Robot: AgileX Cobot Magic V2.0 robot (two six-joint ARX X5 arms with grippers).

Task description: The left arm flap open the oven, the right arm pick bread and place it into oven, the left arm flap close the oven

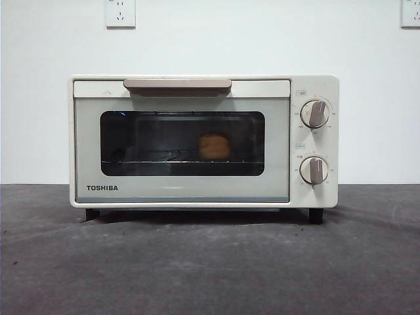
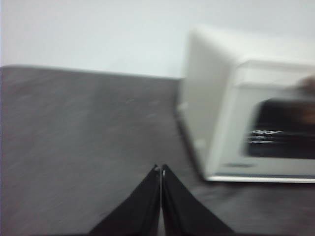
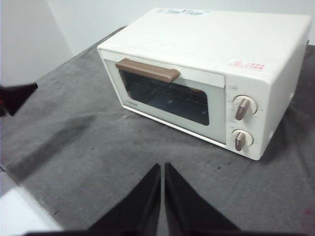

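The cream-white TOSHIBA oven stands on the grey table with its door closed and the beige handle up at the top. Through the dark window the golden-brown bread rests on the wire rack, right of centre. In the blurred left wrist view, my left gripper is shut and empty over the table, off the oven's left side. High and in front of the oven, my right gripper is shut with nothing in it. Neither arm shows in the front view.
Grey cloth covers the table in front of the oven. A white wall with two sockets stands behind. A black tip of the other arm shows at the edge of the right wrist view. The table's edge lies near it.
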